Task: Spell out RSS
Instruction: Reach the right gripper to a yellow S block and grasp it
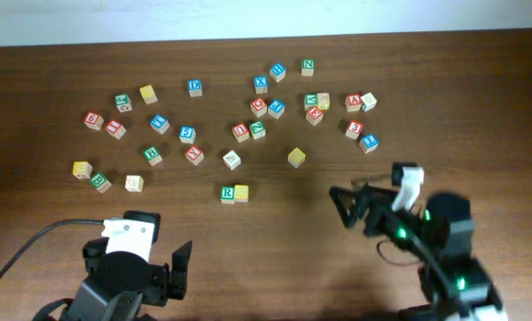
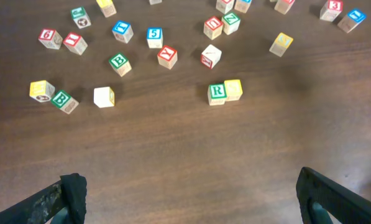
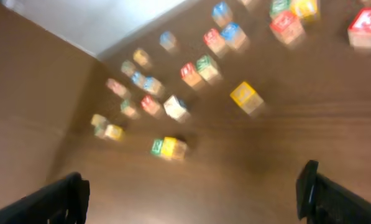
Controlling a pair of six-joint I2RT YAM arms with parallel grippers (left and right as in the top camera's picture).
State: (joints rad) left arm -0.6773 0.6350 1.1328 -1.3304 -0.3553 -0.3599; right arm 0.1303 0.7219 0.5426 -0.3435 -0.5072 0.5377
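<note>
The cube with the green R (image 1: 227, 192) sits at mid table with a yellow-faced cube (image 1: 241, 192) touching its right side. They also show in the left wrist view as the R cube (image 2: 216, 93) and the yellow cube (image 2: 233, 89), and blurred in the right wrist view as the R cube (image 3: 157, 147) and the yellow cube (image 3: 170, 147). A second yellow cube (image 1: 296, 158) lies apart, up and to the right, and shows in both wrist views (image 2: 281, 43) (image 3: 244, 94). My left gripper (image 1: 138, 249) (image 2: 188, 193) is open and empty near the front edge. My right gripper (image 1: 339, 208) (image 3: 191, 193) is open and empty, right of the pair.
Several other lettered cubes in red, blue, green and plain wood lie scattered across the far half of the table. Two more yellow cubes (image 1: 147, 94) (image 1: 82, 168) lie at the left. A black cable (image 1: 25, 250) runs by the left arm.
</note>
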